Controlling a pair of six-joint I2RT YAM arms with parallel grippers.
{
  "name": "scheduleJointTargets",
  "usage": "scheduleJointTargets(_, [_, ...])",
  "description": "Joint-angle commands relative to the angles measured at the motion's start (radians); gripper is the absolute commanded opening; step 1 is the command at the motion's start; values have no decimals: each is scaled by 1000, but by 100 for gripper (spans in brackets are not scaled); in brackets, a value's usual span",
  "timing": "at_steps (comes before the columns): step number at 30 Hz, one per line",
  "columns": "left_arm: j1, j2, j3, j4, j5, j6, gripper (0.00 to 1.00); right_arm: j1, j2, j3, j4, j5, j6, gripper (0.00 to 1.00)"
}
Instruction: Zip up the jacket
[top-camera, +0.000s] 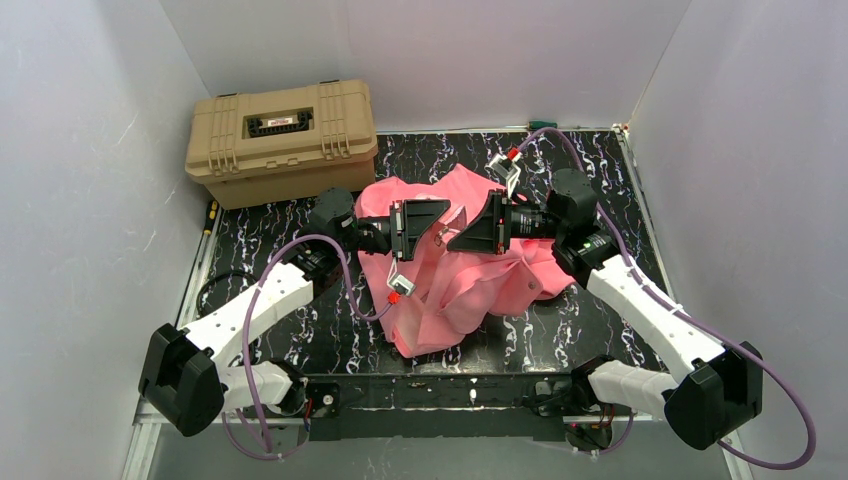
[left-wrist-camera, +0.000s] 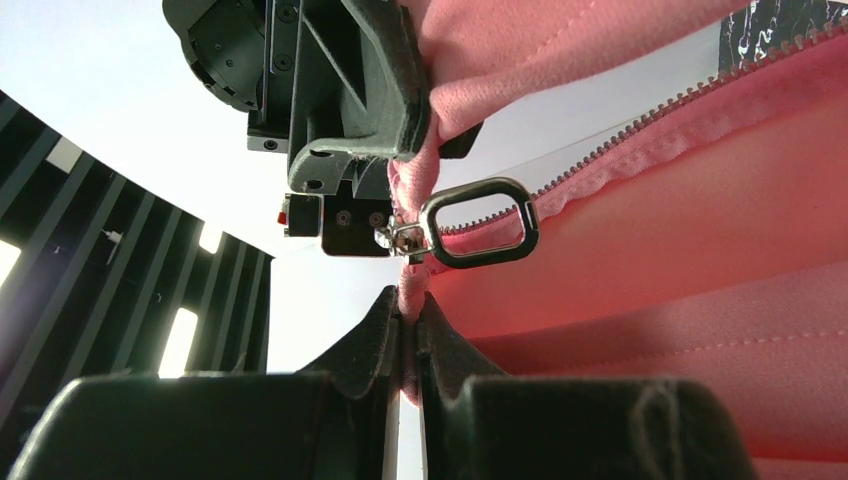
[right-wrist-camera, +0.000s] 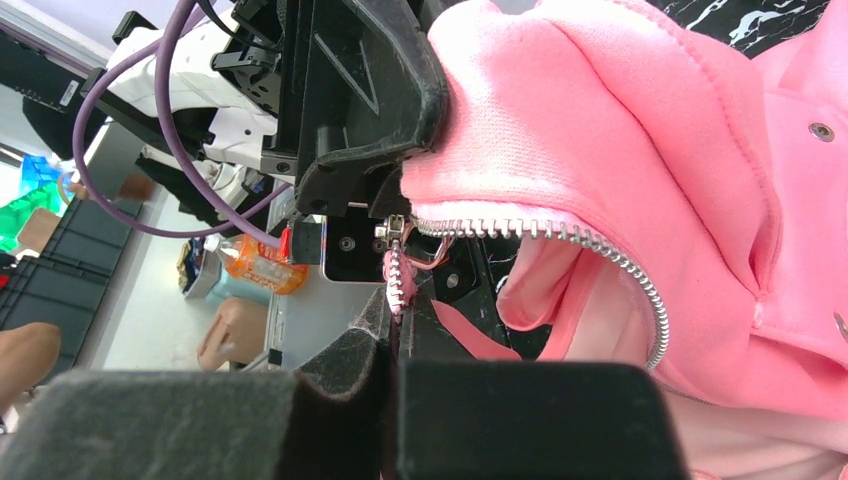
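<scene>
so here's where i'm at: the jacket (top-camera: 455, 285) is a crumpled pink heap in the middle of the worktop (top-camera: 300, 335), off to the right of the tan case (top-camera: 283, 140) and not touching it. a bit of its front edge is lifted up off the heap, held between my two claws, which meet nearly tip to tip above it.

my left claw (top-camera: 443, 222) comes in from the left and my right claw (top-camera: 456, 238) from the right. both are squeezed down narrow on the jacket, with nothing but fabric or zipper teeth between the pads.

in the left wrist view, my left fingers (left-wrist-camera: 375, 340) pinch a thin fold of the pink edge just under the slider (left-wrist-camera: 400, 238). the metal pull ring (left-wrist-camera: 478, 222) sticks out to the side there, loose, and neither claw has it.

in the right wrist view, my right fingers (right-wrist-camera: 350, 350) clamp the short strip of teeth hanging down from the slider, while the other claw bites a fat bunch of pink right above it. the long row of zipper teeth (right-wrist-camera: 600, 255) curves away from the slider on its own, so the two sides are split apart there, and the paler lining shows in the gap.
</scene>
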Motion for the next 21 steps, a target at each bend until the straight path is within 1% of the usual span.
scheduleJointTargets(1, [-4, -43, 5, 21, 34, 437, 0, -6, 0, -8, 72, -19, 12, 1])
scheduleJointTargets(12, [-4, -39, 11, 19, 31, 441, 0, -6, 2, -31, 85, -25, 22, 1])
scheduleJointTargets(21, [-3, -41, 6, 12, 31, 448, 0, -5, 21, 15, 95, -28, 27, 1])
